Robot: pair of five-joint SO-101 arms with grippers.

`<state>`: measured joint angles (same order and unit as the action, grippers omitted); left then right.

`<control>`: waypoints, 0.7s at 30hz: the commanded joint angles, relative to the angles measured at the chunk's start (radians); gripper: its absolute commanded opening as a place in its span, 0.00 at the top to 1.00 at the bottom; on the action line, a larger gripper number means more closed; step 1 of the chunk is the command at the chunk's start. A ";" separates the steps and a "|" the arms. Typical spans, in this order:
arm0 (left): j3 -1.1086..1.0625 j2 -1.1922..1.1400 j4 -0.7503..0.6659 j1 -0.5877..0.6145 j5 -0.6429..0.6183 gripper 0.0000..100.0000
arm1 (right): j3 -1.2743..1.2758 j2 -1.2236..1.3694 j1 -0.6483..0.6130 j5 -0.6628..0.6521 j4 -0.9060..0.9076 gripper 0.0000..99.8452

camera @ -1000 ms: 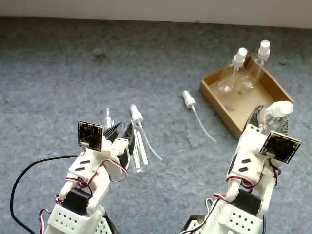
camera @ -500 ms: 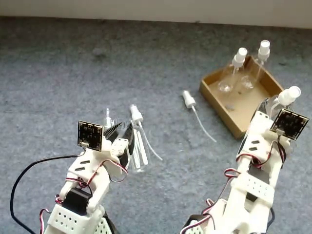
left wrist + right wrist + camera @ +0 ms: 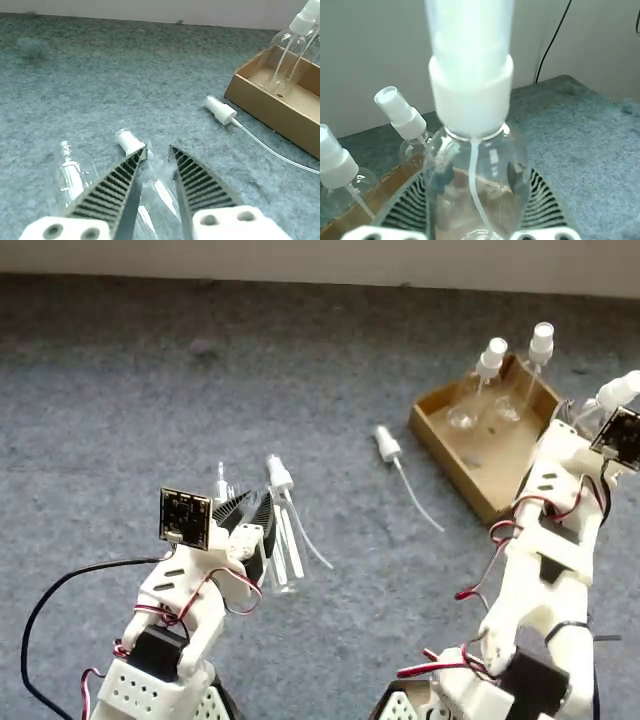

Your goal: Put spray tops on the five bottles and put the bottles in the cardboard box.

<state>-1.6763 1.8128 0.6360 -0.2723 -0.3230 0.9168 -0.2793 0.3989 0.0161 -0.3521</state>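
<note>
My right gripper is shut on a clear bottle fitted with a white spray top, held up at the right edge of the cardboard box. Two capped bottles stand in the box's far end. My left gripper hovers low with its fingers narrowly open over an uncapped bottle lying on the carpet. Another uncapped bottle lies beside it. A loose spray top with its long tube rests between the arms, just left of the box.
Grey carpet covers the whole surface. A pale wall edge runs along the far side. The box's near half holds nothing.
My right arm has swung to the far right with the capped bottle, from in front of the box to its right edge. The left arm has kept still.
</note>
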 commanded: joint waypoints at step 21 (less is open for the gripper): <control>-0.019 -0.001 0.003 0.004 -0.003 0.97 | -0.506 0.504 0.004 0.011 -0.018 0.97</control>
<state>-1.6763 1.8128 0.6360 -0.2723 -0.3230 0.4948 0.2271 0.4020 0.0161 -0.3521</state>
